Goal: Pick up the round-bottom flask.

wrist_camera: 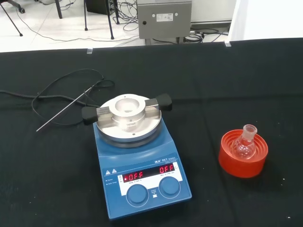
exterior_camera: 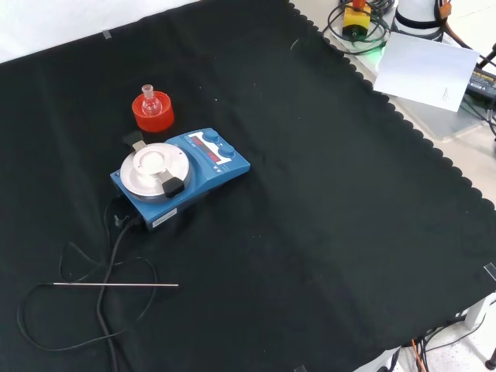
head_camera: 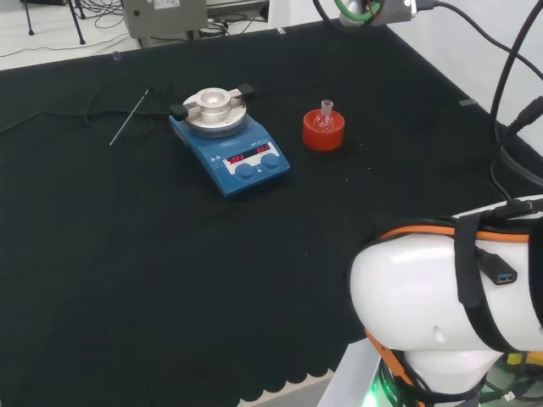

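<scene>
Upright in its red ribbed stand [wrist_camera: 243,158], clear round-bottom flask [wrist_camera: 244,145], plainest from the wrist; robot hand's state untellable.

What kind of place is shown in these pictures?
Most likely a laboratory bench set up for robot trials. A blue hotplate stirrer stands on the black cloth, a small round-bottom flask sits upright on a red ribbed stand, and a thin metal probe lies nearby.
</scene>
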Tool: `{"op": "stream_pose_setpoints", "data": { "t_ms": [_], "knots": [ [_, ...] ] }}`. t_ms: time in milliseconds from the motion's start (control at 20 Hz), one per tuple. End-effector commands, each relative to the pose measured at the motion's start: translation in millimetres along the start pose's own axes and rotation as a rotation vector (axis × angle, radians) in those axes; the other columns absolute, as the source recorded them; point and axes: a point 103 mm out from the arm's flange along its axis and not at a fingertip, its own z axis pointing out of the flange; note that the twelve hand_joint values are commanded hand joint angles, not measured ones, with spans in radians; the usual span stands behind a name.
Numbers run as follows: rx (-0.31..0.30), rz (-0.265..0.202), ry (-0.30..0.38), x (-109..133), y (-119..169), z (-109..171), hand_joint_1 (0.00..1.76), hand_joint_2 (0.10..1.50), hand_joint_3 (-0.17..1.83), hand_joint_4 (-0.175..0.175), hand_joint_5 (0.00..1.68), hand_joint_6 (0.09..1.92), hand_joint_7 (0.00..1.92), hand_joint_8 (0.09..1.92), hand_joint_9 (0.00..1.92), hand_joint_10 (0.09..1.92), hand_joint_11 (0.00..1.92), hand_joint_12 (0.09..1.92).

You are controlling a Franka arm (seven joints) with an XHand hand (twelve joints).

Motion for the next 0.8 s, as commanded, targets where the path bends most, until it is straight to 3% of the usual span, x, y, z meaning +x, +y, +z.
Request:
{"op": "stream_pose_setpoints", "data": {
  "t_ms": [50,250,800],
  "knots": [
    [-0.013,0.000,-0.012,1,0,0,0.06,1.17,0.56,-0.032,0.20,0.33,0.07,0.57,0.14,0.67,0.00,1.02],
    [-0.006,-0.001,-0.024,1,2,2,0.02,1.32,0.30,-0.029,0.28,0.13,0.09,0.53,0.14,0.67,0.00,1.00],
    [0.009,0.033,-0.009,-9,25,18,0.03,1.34,0.23,-0.030,0.31,0.09,0.10,0.52,0.14,0.66,0.00,1.00]
  ]
}}
